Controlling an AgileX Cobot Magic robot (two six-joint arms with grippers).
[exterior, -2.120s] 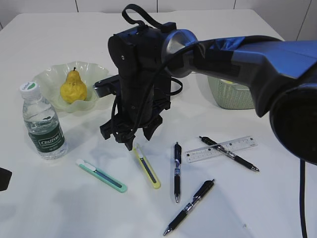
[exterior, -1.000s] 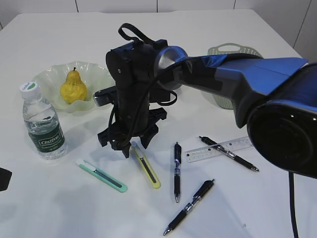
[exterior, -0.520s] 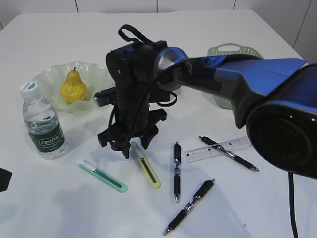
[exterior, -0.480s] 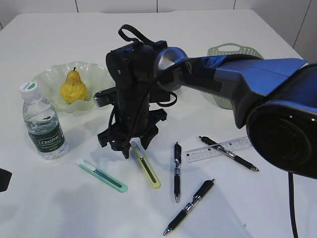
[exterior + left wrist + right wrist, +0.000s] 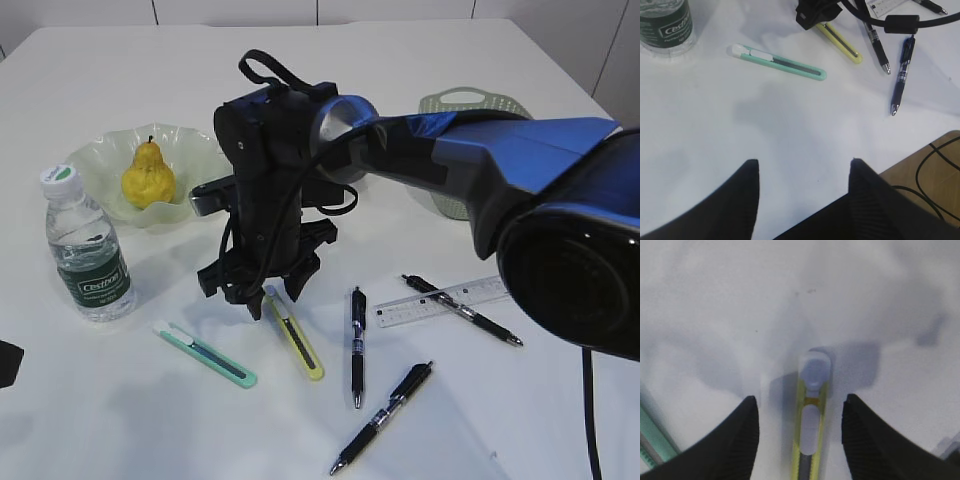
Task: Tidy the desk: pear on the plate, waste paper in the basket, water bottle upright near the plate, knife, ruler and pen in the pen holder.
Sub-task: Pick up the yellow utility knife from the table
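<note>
Right gripper [image 5: 800, 440] astride yellow knife [image 5: 810, 430] (seemingly untouched)

A white wall [image 5: 240, 10] of flat panels runs along the back, split by thin dark vertical seams, and carries on at the right edge (one seam slants there). In the left wrist view a strip of brown wooden floor [image 5: 935, 175] shows at the lower right, crossed by thin black cables [image 5: 920, 192]. Light is soft and even, with faint shadows.
</note>
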